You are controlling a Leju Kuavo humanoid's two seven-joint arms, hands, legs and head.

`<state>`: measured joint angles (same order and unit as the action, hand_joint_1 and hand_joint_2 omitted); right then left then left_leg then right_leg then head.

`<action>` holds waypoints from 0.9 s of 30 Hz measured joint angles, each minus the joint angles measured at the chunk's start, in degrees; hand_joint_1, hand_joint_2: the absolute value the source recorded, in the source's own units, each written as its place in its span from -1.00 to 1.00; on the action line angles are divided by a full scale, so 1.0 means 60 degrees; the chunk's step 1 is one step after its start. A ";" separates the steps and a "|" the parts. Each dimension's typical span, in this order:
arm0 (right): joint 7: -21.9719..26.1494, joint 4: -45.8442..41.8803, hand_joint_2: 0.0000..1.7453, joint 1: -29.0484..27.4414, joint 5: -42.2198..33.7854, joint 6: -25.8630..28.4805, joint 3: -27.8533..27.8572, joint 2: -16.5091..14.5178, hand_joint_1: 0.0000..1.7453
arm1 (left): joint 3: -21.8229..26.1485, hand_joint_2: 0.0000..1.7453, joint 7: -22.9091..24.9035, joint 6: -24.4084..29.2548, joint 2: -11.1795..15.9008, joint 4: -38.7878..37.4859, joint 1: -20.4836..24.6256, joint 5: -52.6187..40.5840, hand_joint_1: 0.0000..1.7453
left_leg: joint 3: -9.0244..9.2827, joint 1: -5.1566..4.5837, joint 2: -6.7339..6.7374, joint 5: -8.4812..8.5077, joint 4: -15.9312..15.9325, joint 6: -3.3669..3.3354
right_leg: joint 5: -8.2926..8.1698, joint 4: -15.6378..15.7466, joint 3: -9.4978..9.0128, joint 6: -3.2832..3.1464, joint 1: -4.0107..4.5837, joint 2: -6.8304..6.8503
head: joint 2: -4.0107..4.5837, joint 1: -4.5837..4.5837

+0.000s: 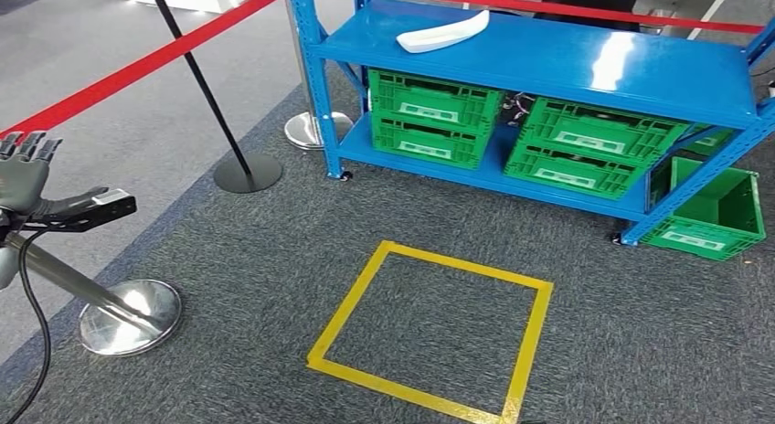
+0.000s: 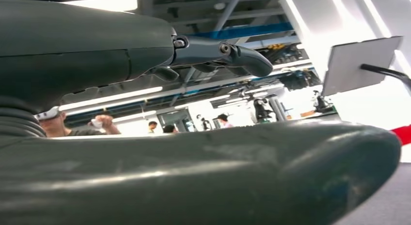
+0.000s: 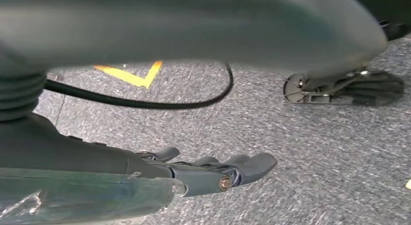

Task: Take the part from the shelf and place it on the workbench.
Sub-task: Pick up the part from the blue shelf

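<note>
Left hand (image 1: pixel 23 173) raised, fingers apart, empty, white part (image 1: pixel 443 31) on shelf (image 1: pixel 567 63)

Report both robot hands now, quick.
Left robot hand: open, fingers spread upward, holding nothing.
Right robot hand: open, fingers extended over grey carpet, holding nothing.

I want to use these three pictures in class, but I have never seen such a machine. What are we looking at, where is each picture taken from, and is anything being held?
This is a walking humanoid robot. One picture looks down from its head at a blue shelf; a white part lies on top, green crates below, and yellow tape squares the carpet. The other two come from wrist cameras. The left hand is raised, fingers apart, empty. The right hand hangs over the carpet, also empty.
</note>
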<state>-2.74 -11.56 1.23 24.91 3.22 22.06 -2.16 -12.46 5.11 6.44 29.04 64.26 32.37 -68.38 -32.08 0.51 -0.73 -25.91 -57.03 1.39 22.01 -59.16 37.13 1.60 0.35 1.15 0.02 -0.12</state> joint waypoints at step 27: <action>0.0012 -0.0002 -1.00 -0.0073 0.0210 0.0048 0.0163 -0.0062 -1.00 | 0.0022 -1.00 -0.0298 -0.0005 0.0013 0.0083 -0.0258 0.0232 -1.00 | -0.0210 0.0132 0.0342 0.0083 -0.0131 -0.0093 | 0.0604 -0.1605 0.0729 0.0240 -0.0078 -0.0255 | 0.0000 0.0114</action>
<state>-2.67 -11.57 0.79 26.16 3.51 23.04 -2.54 -12.33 3.32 6.41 29.12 64.76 30.82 -66.99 -33.34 1.30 1.32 -25.41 -57.81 0.83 25.64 -68.79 41.50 3.04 -0.11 -0.38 0.02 0.56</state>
